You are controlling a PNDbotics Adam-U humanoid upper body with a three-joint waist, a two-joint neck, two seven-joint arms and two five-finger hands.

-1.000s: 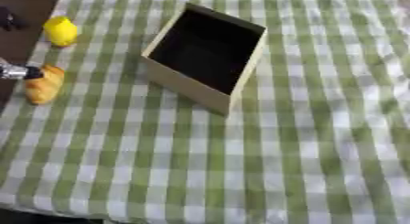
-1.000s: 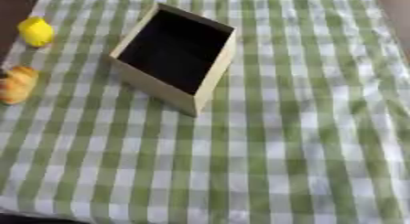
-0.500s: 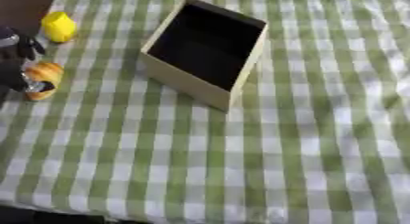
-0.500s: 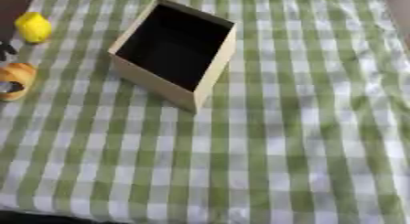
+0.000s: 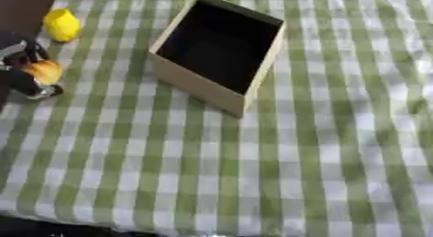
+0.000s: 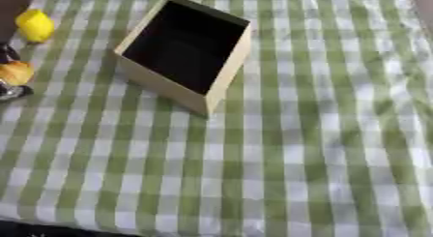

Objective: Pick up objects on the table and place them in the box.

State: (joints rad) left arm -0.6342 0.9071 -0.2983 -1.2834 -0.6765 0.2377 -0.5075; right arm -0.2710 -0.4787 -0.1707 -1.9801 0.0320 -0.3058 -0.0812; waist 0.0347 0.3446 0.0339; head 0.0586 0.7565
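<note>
An open tan cardboard box (image 5: 196, 86) with a dark inside stands on the green-and-white checked cloth, upper middle. At the left edge lies a small orange object (image 5: 46, 70). My left hand (image 5: 23, 81) comes in from the left, its dark fingers curled round the orange object from above and below. A yellow object (image 5: 62, 24) sits farther back, near the cloth's far left corner, apart from the hand. My right hand shows in neither view.
The checked cloth (image 5: 279, 163) covers the table to the right and in front of the box. The cloth's front edge runs along the bottom, with dark floor below it. A dark strip lies beyond the far left corner.
My left hand has come further in from the left edge and its fingers have closed round the orange object. The box and the yellow object stay where they were.
</note>
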